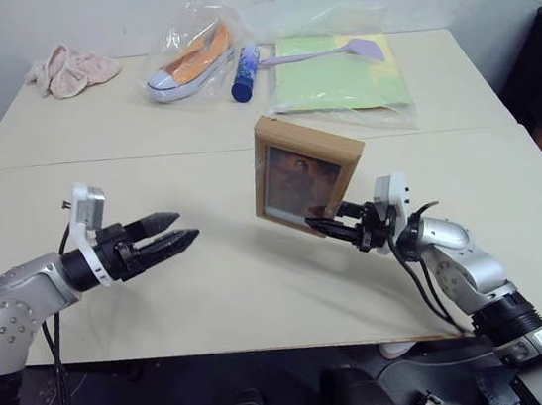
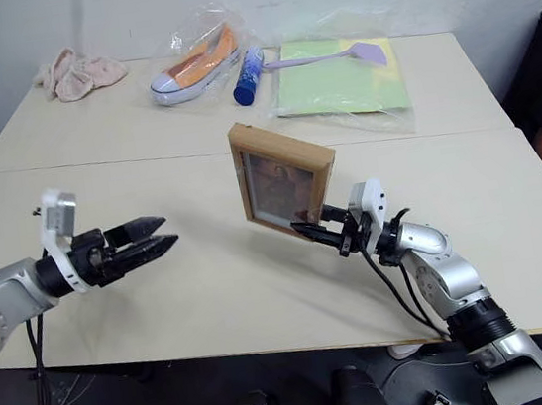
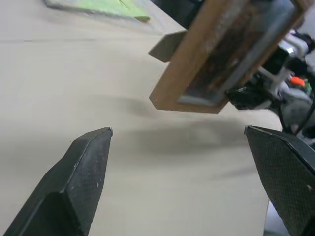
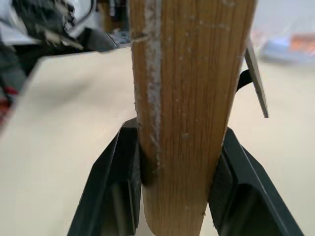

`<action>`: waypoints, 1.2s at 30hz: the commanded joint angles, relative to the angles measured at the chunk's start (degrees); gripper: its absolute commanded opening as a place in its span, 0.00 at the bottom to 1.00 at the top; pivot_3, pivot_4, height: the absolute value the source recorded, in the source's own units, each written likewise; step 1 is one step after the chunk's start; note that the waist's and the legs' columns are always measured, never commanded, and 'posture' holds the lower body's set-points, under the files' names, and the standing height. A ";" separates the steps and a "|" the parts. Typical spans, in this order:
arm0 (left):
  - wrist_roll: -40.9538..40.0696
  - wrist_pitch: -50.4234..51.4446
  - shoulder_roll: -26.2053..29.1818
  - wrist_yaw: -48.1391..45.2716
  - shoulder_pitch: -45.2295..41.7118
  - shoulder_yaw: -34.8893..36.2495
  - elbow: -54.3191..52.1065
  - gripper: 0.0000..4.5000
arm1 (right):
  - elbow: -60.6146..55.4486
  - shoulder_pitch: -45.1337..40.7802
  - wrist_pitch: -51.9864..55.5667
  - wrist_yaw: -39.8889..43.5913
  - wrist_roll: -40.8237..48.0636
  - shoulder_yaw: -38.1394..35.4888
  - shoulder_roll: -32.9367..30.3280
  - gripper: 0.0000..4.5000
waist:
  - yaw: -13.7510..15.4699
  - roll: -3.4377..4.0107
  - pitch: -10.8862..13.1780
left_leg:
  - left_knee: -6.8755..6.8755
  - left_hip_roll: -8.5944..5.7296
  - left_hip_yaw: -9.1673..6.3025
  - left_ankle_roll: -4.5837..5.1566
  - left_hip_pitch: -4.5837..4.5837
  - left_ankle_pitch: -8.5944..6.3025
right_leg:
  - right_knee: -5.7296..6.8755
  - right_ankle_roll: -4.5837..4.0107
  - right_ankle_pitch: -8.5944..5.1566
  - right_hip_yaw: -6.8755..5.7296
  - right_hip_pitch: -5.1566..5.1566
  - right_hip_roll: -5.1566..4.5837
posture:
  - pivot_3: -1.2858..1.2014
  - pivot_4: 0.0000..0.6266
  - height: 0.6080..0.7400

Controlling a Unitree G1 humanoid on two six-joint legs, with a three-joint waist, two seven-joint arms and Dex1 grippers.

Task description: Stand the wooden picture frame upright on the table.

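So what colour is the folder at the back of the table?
Light green folder, clearest in the left eye view.

A bagged shoe, blue tube, green folder and pink cloth.

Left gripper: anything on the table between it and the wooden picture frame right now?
Nothing: bare table between the open left gripper and the wooden picture frame, which the right gripper holds. Both eye views show this.

both arms were silver-grey metal with black joint collars. each hand had two black tapered fingers and a white wrist block. black cables looped beneath the forearms.
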 commanded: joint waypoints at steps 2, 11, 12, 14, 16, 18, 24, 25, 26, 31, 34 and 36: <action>3.70 -2.20 -1.17 -4.64 1.01 -0.08 -2.52 1.00 | 2.16 -0.25 8.74 1.63 1.25 -3.74 1.30 0.28 | -0.08 0.00 0.00 | -0.07 0.00 0.01 0.01 0.02 -0.02 | -0.02 -0.01 -0.01 0.01 -0.01 -0.01 | 0.52 0.24 1.00; 7.97 -1.94 -2.67 -8.05 -0.24 -0.46 -2.28 1.00 | 8.64 -0.05 15.58 3.39 -5.96 -4.38 3.38 0.28 | -0.27 0.02 -0.01 | -0.08 0.00 0.12 0.03 0.04 -0.02 | 0.08 -0.01 0.00 0.08 -0.09 0.01 | 0.52 0.24 1.00; 8.87 -2.53 -2.70 -8.48 -0.11 -0.56 -2.28 1.00 | 9.24 -0.01 14.87 3.29 -7.21 -4.47 3.50 0.28 | -0.27 0.02 -0.01 | -0.08 0.00 0.12 0.03 0.04 -0.03 | 0.08 -0.01 0.00 0.08 -0.08 0.01 | 0.52 0.24 1.00; 9.91 -2.86 -2.91 -9.06 0.06 -0.41 -2.18 1.00 | 9.80 -0.14 14.11 2.78 -8.62 -5.40 3.94 0.28 | -0.29 -0.01 -0.03 | -0.08 0.00 0.12 0.03 0.06 -0.03 | 0.08 -0.01 0.00 0.09 -0.08 0.01 | 0.52 0.24 1.00; 11.17 -3.53 -3.19 -9.47 0.05 -0.27 -1.77 1.00 | 9.17 -0.28 13.64 3.11 -9.19 -6.28 4.15 0.28 | -0.29 0.00 -0.03 | -0.08 0.00 0.13 0.03 0.08 -0.03 | 0.10 -0.01 0.00 0.10 -0.07 0.01 | 0.52 0.24 1.00; 12.54 -4.29 -3.19 -10.27 0.22 -0.40 -1.48 1.00 | 8.27 -0.05 12.72 3.87 -9.68 -6.79 4.29 0.44 | -0.22 -0.01 -0.04 | -0.07 0.00 0.13 0.03 0.09 -0.02 | 0.12 -0.01 0.00 0.10 -0.06 0.01 | 0.52 0.24 1.00; 16.70 -7.74 -3.34 -12.36 1.99 0.09 -0.35 1.00 | 5.27 1.08 10.14 7.20 -10.60 -9.69 3.45 0.85 | -0.17 0.00 -0.03 | -0.09 -0.01 0.13 0.05 -0.04 -0.04 | 0.16 0.01 0.01 0.08 -0.11 0.01 | 0.52 0.24 1.00; 17.68 -8.99 -3.32 -12.94 2.62 0.27 0.17 1.00 | 4.62 1.36 9.96 7.99 -10.46 -10.18 3.05 0.93 | -0.17 0.00 -0.03 | -0.09 -0.01 0.12 0.06 -0.04 -0.04 | 0.16 0.01 0.01 0.08 -0.11 0.01 | 0.52 0.24 1.00; 18.52 -9.79 -3.32 -13.01 3.15 0.52 0.61 1.00 | 3.99 1.77 10.04 9.15 -10.46 -10.36 2.37 0.99 | -0.16 0.01 -0.02 | -0.09 -0.01 0.13 0.06 -0.04 -0.04 | 0.14 0.01 0.01 0.07 -0.11 0.01 | 0.52 0.24 1.00; 26.87 -20.86 -1.79 -14.83 9.94 2.77 5.00 1.00 | -0.55 7.64 0.57 15.12 -14.88 -12.29 -4.10 0.99 | -0.16 0.02 -0.02 | -0.11 -0.01 0.13 0.07 -0.03 -0.05 | 0.07 0.01 0.01 0.07 -0.11 0.01 | 0.52 0.24 1.00; 31.38 -28.12 -0.63 -15.42 14.39 4.88 7.53 1.00 | -2.85 12.36 -9.60 17.64 -17.12 -15.83 -7.48 0.99 | -0.11 0.04 -0.01 | -0.19 -0.01 0.14 0.07 -0.01 -0.07 | -0.01 0.00 0.00 0.07 -0.12 0.01 | 0.52 0.24 1.00; 34.03 -34.75 -0.09 -15.76 18.54 8.63 8.93 1.00 | -2.17 17.86 -19.06 20.50 -18.56 -20.28 -10.95 0.99 | -0.07 0.04 -0.01 | -0.17 -0.01 0.16 0.12 -0.01 -0.10 | -0.08 0.01 0.00 0.08 -0.11 0.00 | 0.52 0.24 1.00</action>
